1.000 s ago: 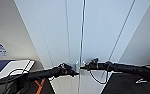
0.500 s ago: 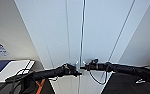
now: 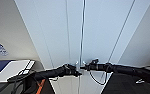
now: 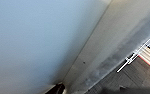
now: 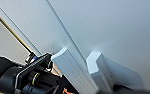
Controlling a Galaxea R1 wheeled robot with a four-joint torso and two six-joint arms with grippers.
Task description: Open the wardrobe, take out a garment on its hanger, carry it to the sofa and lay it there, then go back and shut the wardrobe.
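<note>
Nearest the robot, both arms are reaching forward and meeting at the centre seam of the wardrobe (image 3: 98, 30). The left gripper (image 3: 75, 72) is pressing in beside the seam; whether its fingers are open or closed cannot be told. The right gripper (image 5: 87, 63) is close to the two pale door handles, one on each side of the seam. Beyond them the white doors are standing closed. The opening step seems to be in hand; each gripper likely needs a handle between its fingers before pulling outward.
</note>
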